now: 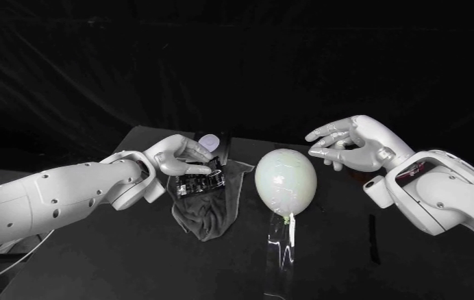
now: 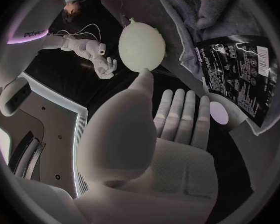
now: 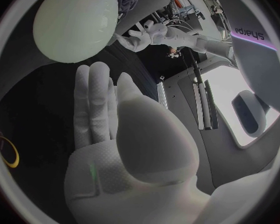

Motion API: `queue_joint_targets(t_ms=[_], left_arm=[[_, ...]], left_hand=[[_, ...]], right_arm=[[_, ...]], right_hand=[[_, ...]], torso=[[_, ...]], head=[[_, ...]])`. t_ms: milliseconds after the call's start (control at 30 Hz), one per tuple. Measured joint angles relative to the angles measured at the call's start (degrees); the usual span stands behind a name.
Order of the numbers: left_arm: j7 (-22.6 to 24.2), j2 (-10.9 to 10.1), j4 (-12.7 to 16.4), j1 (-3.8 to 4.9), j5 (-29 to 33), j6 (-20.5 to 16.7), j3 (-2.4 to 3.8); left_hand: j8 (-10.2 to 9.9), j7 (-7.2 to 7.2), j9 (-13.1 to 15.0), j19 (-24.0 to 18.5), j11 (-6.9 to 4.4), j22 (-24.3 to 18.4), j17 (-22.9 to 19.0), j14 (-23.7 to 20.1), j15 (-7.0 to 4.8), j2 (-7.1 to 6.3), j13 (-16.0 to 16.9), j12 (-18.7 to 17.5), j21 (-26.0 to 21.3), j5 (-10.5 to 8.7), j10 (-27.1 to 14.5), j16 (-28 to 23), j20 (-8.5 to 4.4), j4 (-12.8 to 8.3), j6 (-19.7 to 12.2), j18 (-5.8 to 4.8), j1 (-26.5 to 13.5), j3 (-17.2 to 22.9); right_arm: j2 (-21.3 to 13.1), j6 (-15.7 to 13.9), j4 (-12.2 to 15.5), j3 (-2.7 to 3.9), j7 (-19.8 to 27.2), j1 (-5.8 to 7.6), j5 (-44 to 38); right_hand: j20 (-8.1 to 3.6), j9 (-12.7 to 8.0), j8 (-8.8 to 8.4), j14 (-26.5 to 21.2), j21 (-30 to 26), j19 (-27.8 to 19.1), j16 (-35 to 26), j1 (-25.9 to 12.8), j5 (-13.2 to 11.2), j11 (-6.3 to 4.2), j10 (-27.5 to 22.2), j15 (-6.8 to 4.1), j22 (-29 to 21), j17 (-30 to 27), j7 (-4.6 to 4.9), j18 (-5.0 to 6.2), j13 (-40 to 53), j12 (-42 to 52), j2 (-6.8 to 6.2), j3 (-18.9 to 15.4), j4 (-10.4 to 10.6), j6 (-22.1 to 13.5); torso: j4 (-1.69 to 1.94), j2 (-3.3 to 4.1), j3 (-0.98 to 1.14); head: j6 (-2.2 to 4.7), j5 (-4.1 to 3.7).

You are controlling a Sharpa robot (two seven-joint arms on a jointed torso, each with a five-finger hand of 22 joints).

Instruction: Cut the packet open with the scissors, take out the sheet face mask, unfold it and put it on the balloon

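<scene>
Left hand point(image 1: 183, 157) hovers above the packet point(image 1: 203, 180), fingers bent down toward it in the head view; from the wrist they look straight and side by side, not touching the packet. Packet lies on the grey cloth, just left of the balloon point(image 1: 285, 180). A grey, thick cloth point(image 1: 207, 221) spreads from under the packet toward the robot; it is a towel, not the mask, and lies crumpled, not laid flat. Balloon stands near table centre, bare, nothing on it. Right hand point(image 1: 351, 146) hangs above the table just right of the balloon, fingers loosely apart and a little curled, holding nothing, not touching the balloon. Step in hand, by my reading: cutting is done and the mask is to be freed and opened out. Next move calls for a pinch on one edge of the mask, drawn out of the packet, and the right hand brought across to take the opposite edge so it can be spread before going over the balloon.
</scene>
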Motion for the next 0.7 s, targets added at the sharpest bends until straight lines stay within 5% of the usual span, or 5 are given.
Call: queue_joint_targets(t_ms=[133,300,433,700], left_arm=[[-0.46,-0.15,-0.17,-0.31,-3.79,-2.54,-0.22],[-2.92,-0.15,-0.29,-0.74,-10.8,-6.44,-0.59],[-6.44,-0.08,-0.12,-1.68,-16.92,-8.74,-0.81],[-14.86,0.94,0.03,-3.32,-28.93,-11.84,-0.99]], left_hand=[[-1.52,-1.42,-0.89,-1.87,-0.41,-1.1,-0.83,-2.6,0.31,-0.52,0.0,0.0,-1.44,0.0,-2.47,-2.33,-0.02,3.42,-1.76,-0.01,3.01,-6.27],[-2.73,-0.38,-1.58,-1.64,-0.29,-1.3,-1.89,-7.57,0.51,-2.93,-0.15,-0.27,-1.45,0.0,-5.89,-4.74,-0.24,4.2,-3.82,-0.02,4.24,-12.0],[-4.33,1.03,-2.81,-2.78,-2.2,-1.69,-3.03,-13.8,-1.36,-6.23,-0.45,-0.51,-2.22,0.0,-12.89,-7.24,-0.33,4.29,-8.11,-0.01,2.21,-14.83],[-4.45,1.03,-3.12,-5.85,-3.59,-2.22,-3.56,-17.08,-3.23,-6.34,-0.44,-0.5,-3.0,0.0,-16.07,-8.45,-1.16,4.3,-9.05,-0.01,2.1,-15.13]], right_arm=[[0.65,0.64,-0.15,0.0,-0.82,-0.35,-3.22],[1.52,0.98,-0.78,0.0,-1.73,-0.66,-5.29],[1.91,1.0,-1.16,0.01,-2.25,-1.0,-5.85],[1.91,0.83,-1.18,0.0,-2.99,-1.27,-6.21]], right_hand=[[-0.28,-0.5,-0.95,0.25,3.36,0.55,8.29,-0.97,0.0,-0.12,-0.12,-0.11,2.85,6.84,0.13,-0.33,0.0,0.0,-0.53,1.38,-0.11,0.52],[-0.26,-0.84,-1.47,0.23,5.51,0.54,15.19,-1.29,0.0,-0.21,-0.21,-0.09,5.01,13.44,0.19,-0.36,0.0,0.0,-0.85,2.53,-0.13,0.63],[-0.05,-1.05,-1.93,0.09,6.91,0.32,19.96,-1.6,0.0,0.01,-0.86,0.04,6.46,18.32,0.17,-0.37,-0.01,0.0,-1.16,3.61,-0.1,0.65],[0.14,-1.26,-2.26,0.3,11.87,0.13,28.07,-2.27,0.0,0.11,-1.36,0.25,11.41,26.55,0.25,-0.4,-0.01,0.01,-1.83,5.47,-0.12,0.82]], torso=[[0.04,0.0,0.0],[-0.02,-0.05,0.0],[-0.05,-0.05,0.03],[-0.08,-0.05,0.08]], head=[[-0.53,1.49],[-1.22,2.87],[-1.55,3.35],[-1.98,3.64]])
